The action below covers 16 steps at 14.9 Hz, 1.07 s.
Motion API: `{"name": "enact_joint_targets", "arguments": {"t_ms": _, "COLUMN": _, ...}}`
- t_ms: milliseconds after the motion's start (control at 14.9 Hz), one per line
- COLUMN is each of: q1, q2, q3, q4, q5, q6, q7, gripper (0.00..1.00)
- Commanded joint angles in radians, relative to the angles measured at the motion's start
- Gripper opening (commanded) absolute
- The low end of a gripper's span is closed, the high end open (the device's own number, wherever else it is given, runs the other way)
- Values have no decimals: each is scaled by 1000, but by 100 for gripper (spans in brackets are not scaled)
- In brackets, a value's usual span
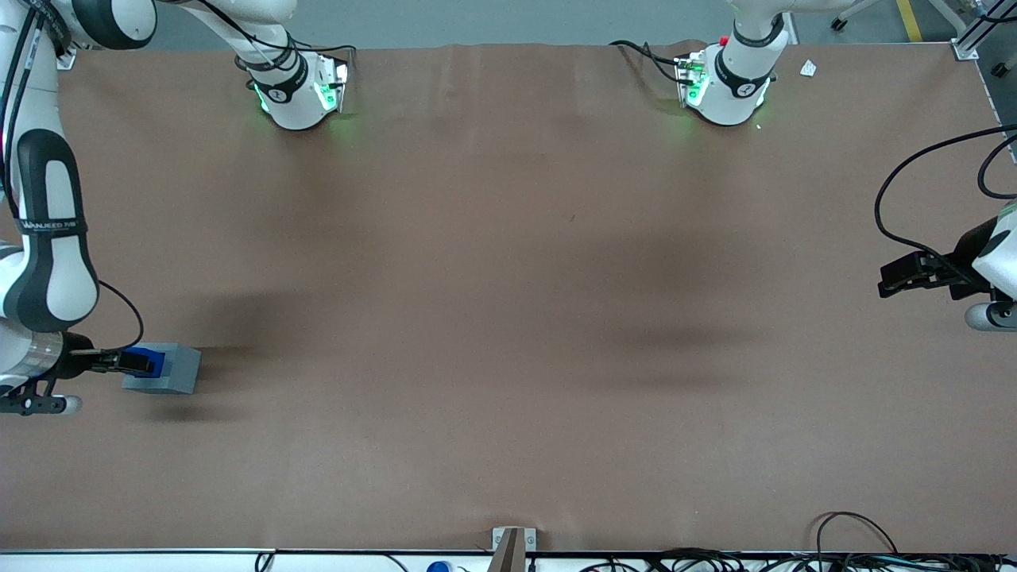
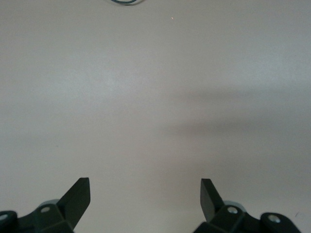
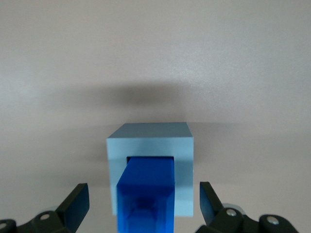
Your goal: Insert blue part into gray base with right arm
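The gray base (image 1: 176,370) stands on the brown table near the working arm's end. The blue part (image 1: 151,359) sits in the socket in its top and sticks up out of it. In the right wrist view the blue part (image 3: 147,187) stands in the square recess of the gray base (image 3: 150,138). My right gripper (image 1: 133,364) is just above the base, around the blue part. It is open: its fingers (image 3: 77,204) stand wide on either side of the part with a clear gap to it.
The two arm bases (image 1: 298,87) stand at the table edge farthest from the front camera. A small metal bracket (image 1: 512,544) sits at the nearest table edge. Cables (image 1: 866,528) lie along that edge toward the parked arm's end.
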Motion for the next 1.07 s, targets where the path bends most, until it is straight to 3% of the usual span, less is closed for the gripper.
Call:
{"name": "enact_joint_targets", "arguments": {"t_ms": 0, "q1": -2, "q2": -116, "q3": 7, "q4": -24, "q5": 12, "q6": -76, "q7": 26, "gripper": 100}}
{"name": "enact_joint_targets", "arguments": {"t_ms": 470, "q1": 93, "q2": -474, "q3": 8, "q4": -28, "q5": -3, "q6": -401, "q7": 255, "gripper": 100}}
{"name": "enact_joint_targets", "arguments": {"t_ms": 805, "q1": 196, "q2": -705, "q3": 11, "q4": -117, "q5": -58, "q6": -459, "q7": 369, "gripper": 100}}
{"name": "enact_joint_targets", "arguments": {"t_ms": 1007, "q1": 291, "q2": -737, "q3": 11, "q4": -153, "q5": -111, "q6": -458, "q7": 420, "gripper": 100}}
